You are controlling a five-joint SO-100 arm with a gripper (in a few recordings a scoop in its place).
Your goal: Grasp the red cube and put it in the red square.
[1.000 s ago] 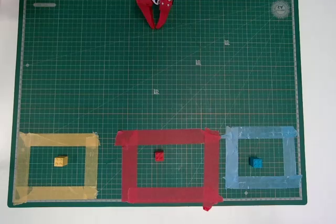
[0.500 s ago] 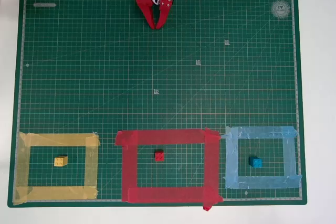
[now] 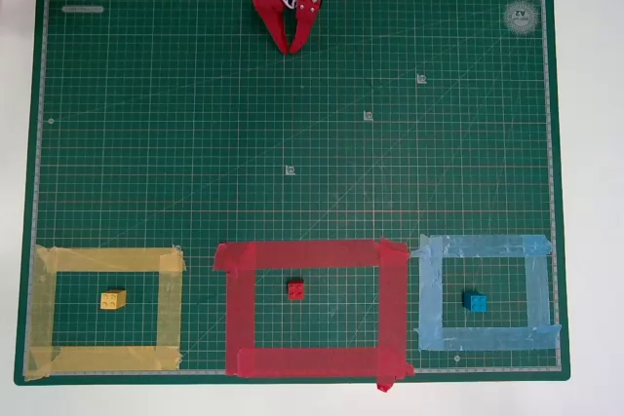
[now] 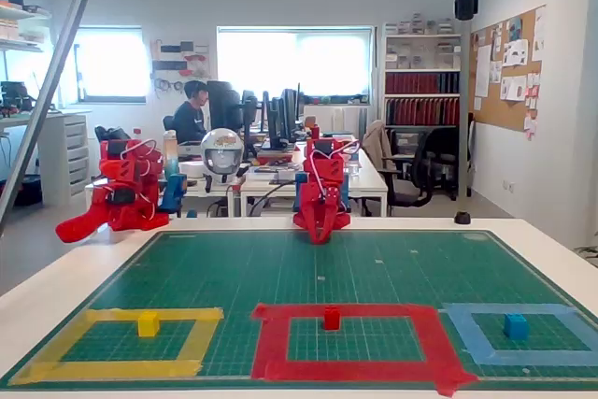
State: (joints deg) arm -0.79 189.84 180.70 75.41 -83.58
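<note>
1. The red gripper (image 3: 291,44) is parked at the mat's far edge, fingertips pressed together, nothing held
2. The red cube (image 3: 295,288), small and studded, sits inside the red square (image 3: 393,304), well apart from the gripper
3. Little risk is judged; a renewed reach could nudge the light cube onto the tape
4. The tape strips look wrinkled; the green cutting mat (image 3: 146,143) is smooth and gridded

Open-plan office: desks (image 4: 280,179), monitors (image 4: 280,119), bookshelves (image 4: 420,95), corkboard (image 4: 514,67).
</note>
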